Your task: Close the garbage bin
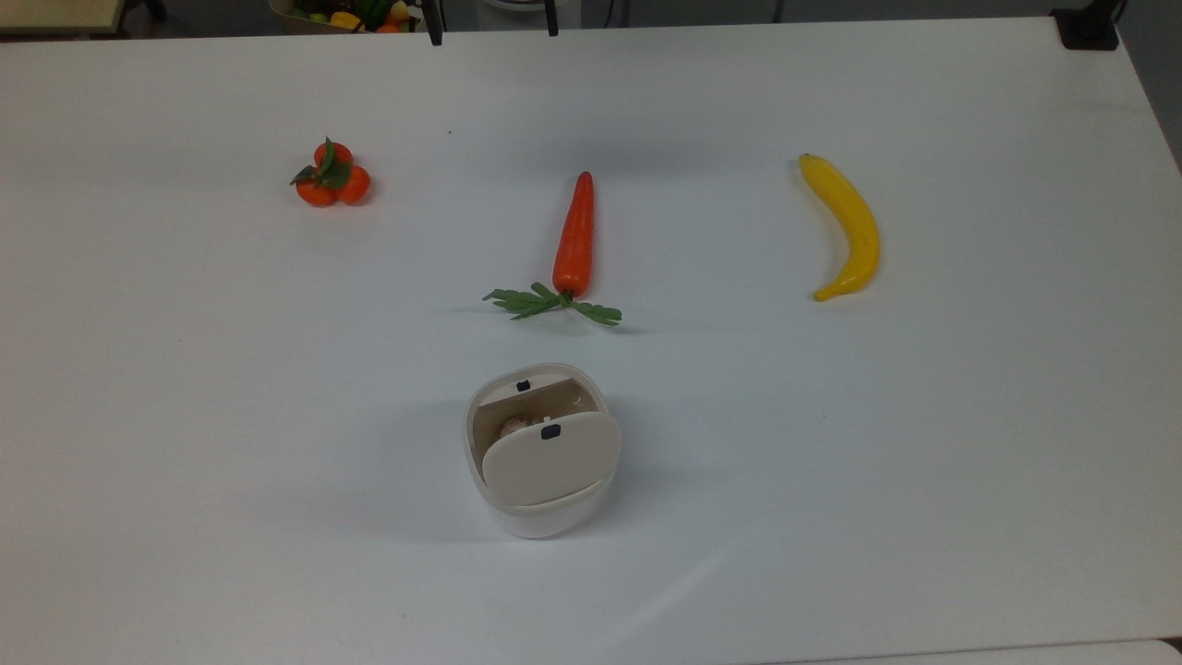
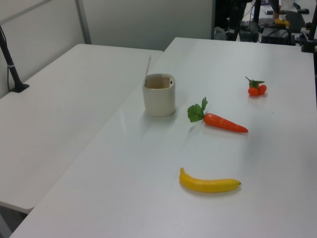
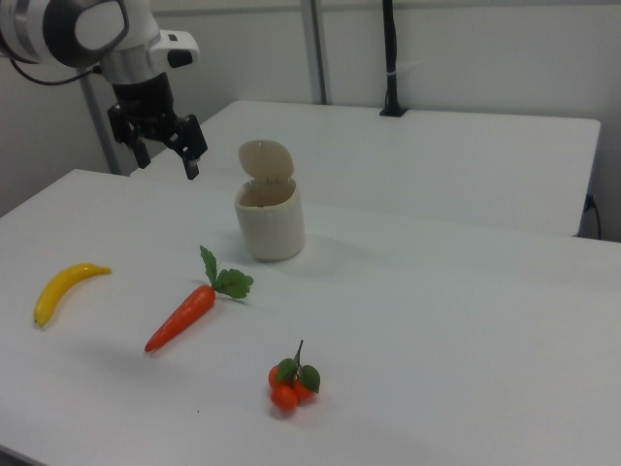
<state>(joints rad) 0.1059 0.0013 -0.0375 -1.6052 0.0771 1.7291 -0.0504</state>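
We see a large white table (image 1: 923,462) and, on it, the garbage bin (image 1: 540,513), a small white plastic bin with rounded corners. In the top view it stands near the lower middle of the table, just below the green leaves of the carrot (image 1: 573,236). Its flat beige lid (image 1: 551,459) is open and stands up on the hinge; in the right view the lid (image 3: 266,159) rises upright behind the bin body (image 3: 270,221). A small dark button (image 1: 523,385) sits at the rim, and a second dark spot (image 1: 551,431) is on the lid. Inside the bin we see a pale round thing (image 1: 518,426), but we cannot tell what it is.

The robot arm (image 3: 82,29) appears in the right view at the upper left. Its gripper (image 3: 169,155) hangs in the air to the right view's left of the bin, well apart from it. The fingers (image 3: 193,160) are spread apart and hold nothing.

On the table there are also a yellow banana (image 1: 848,228) on the top view's right and a bunch of small oranges (image 1: 331,175) with leaves on the top view's left. A second white table (image 2: 64,109) stands beside the first one, with a black pole (image 3: 390,58) on its far edge. Behind are light walls.
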